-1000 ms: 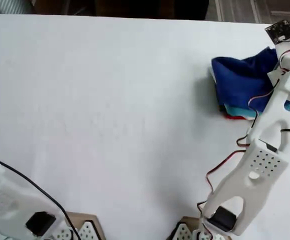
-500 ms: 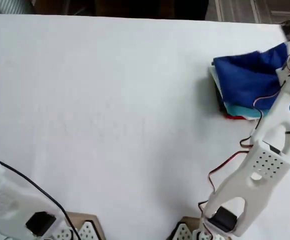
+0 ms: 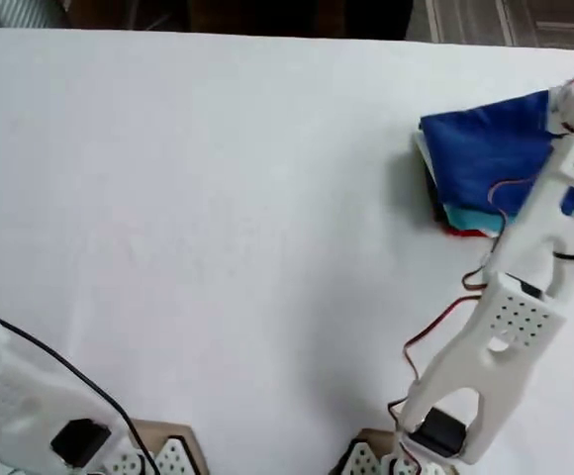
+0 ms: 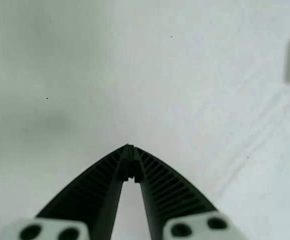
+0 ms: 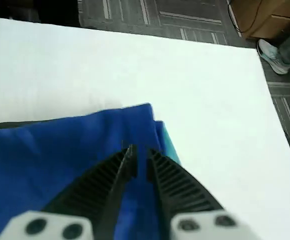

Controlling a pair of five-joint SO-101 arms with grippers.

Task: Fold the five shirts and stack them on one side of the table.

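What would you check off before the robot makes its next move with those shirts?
1. The blue shirt lies atop the stack of shirts: ok.
2. The stack sits at one side of the table: ok.
3. The blue shirt is squared up with the layers beneath: not ok, a corner juts out.
4. The right gripper holds the blue shirt: cannot tell.
5. The left gripper is out of the way over the table, fingers shut: ok.
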